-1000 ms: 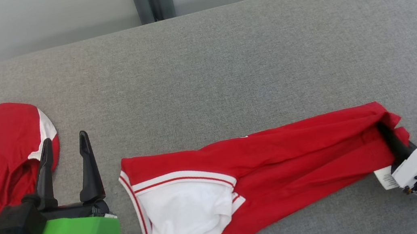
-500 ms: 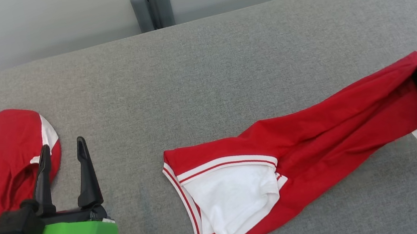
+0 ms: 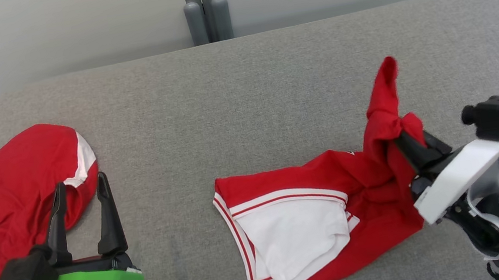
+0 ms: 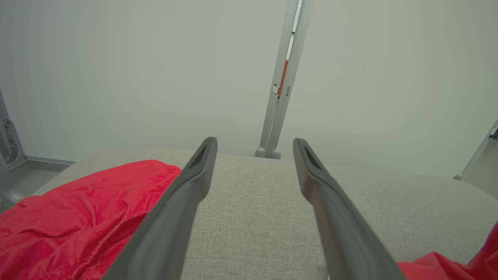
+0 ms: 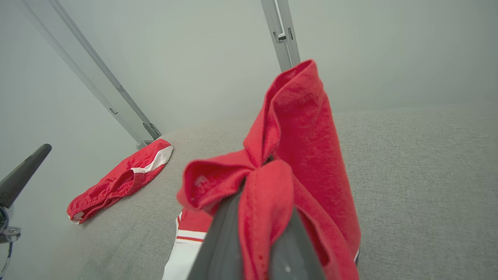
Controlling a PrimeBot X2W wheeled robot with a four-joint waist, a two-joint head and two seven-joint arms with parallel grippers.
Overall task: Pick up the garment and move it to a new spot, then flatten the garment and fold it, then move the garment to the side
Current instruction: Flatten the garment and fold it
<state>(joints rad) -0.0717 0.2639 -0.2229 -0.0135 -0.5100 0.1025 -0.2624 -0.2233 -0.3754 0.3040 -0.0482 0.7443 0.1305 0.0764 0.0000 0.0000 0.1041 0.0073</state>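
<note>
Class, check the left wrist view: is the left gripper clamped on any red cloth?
No, the left gripper stands with its jaws wide apart and bare grey cushion between them.

Wide open worktop [image 3: 271, 88] lies between the garment [image 3: 313, 180] and left cloth [image 3: 10, 208] (posts [image 3: 208, 19] stand behind the far edge).

Bright, even, diffuse light; soft shadows; wide-angle wrist distortion.

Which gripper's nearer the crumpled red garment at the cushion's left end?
Left. Left gripper stands open beside the crumpled red garment; right gripper is far across, shut on the red-and-white striped garment.
</note>
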